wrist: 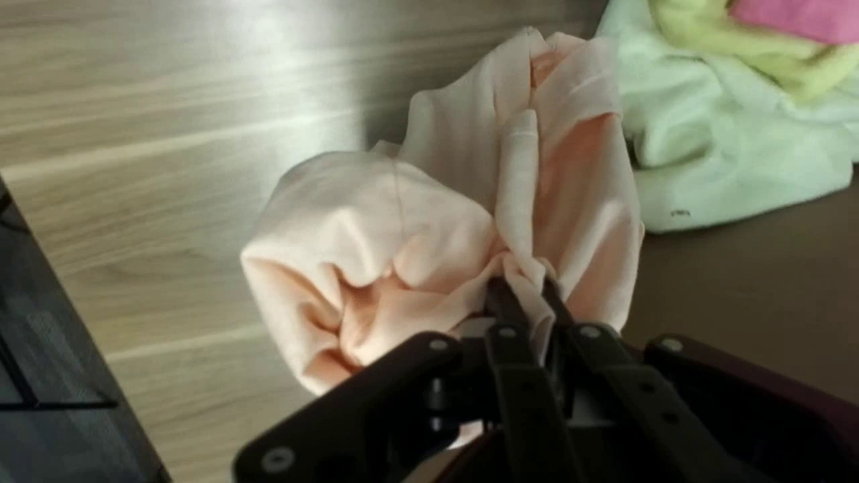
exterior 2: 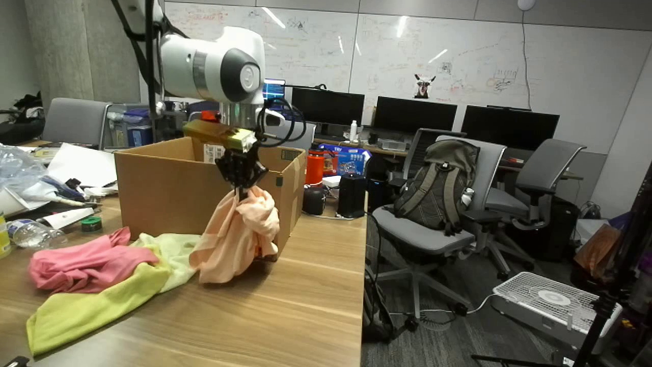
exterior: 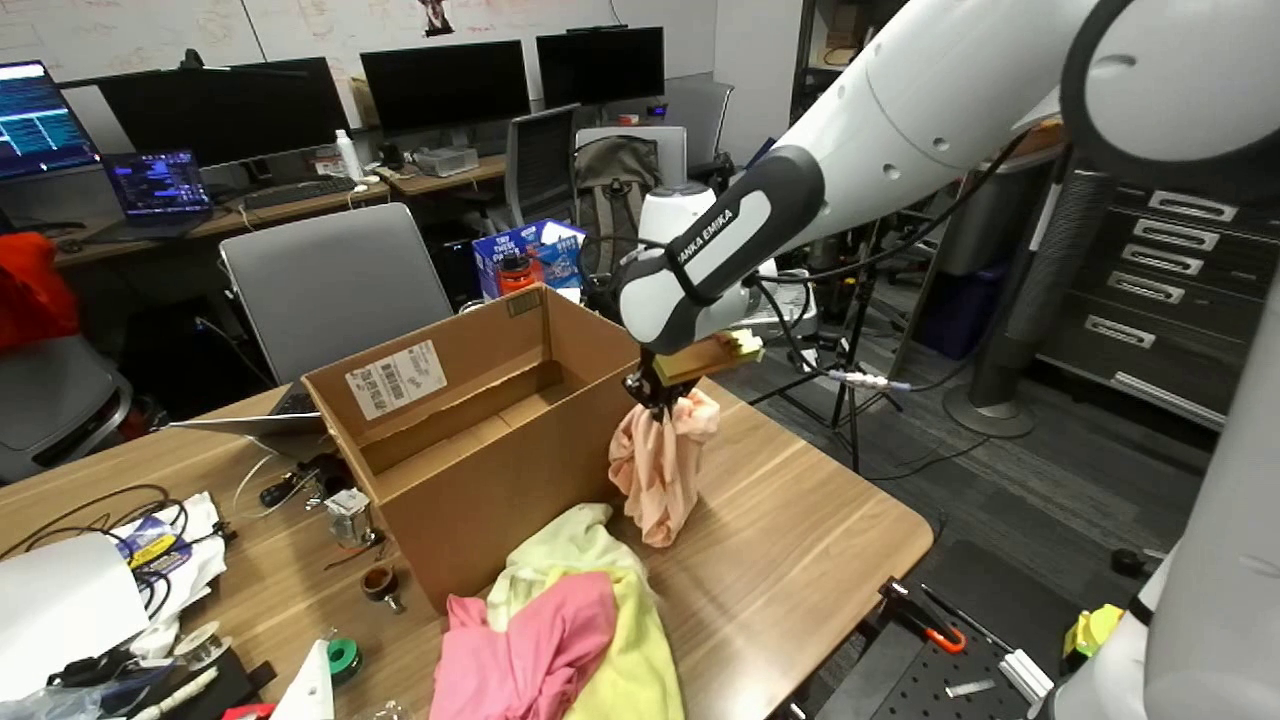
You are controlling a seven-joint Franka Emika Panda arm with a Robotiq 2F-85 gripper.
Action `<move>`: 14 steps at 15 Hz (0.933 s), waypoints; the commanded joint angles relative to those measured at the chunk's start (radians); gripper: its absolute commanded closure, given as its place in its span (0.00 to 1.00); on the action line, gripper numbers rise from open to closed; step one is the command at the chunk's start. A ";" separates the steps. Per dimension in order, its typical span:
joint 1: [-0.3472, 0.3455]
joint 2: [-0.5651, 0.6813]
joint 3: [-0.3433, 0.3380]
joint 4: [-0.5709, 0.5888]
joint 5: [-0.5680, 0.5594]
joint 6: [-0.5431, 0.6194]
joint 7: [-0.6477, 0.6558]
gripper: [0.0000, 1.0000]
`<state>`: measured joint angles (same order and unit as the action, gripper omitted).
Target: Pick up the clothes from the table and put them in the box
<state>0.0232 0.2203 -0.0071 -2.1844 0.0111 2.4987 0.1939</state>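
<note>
The tool (wrist: 527, 290) is clenched on a fold of the peach cloth (exterior 2: 237, 244), which hangs below it, its long axis near upright, flaring toward the bottom. Whether the hem brushes the tabletop (exterior: 790, 500) cannot be told.

The cloth is outside the box (exterior: 500, 480), just beside its long wall, near the end closest to the tabletop edge that runs to the rounded corner. The box's long axis points toward that edge, so the opening lies across this one wall from the tool, stretching mostly away from the edge. The tool's tips seem lower than the rim; the coming move likely calls for a rise first, then a crossing, or the cloth could drag on the cardboard.

Farther from that edge, the pink cloth (exterior: 530, 650), yellow cloth (exterior 2: 97, 311) and pale green cloth (wrist: 731, 147) lie on the same side of the box.
</note>
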 commanded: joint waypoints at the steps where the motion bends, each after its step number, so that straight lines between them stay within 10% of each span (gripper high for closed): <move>1: 0.022 -0.116 -0.011 0.028 -0.070 -0.008 0.053 0.98; 14: 0.046 -0.233 0.062 0.211 -0.231 -0.030 0.137 0.98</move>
<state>0.0606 0.0050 0.0391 -2.0301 -0.1883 2.4975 0.3085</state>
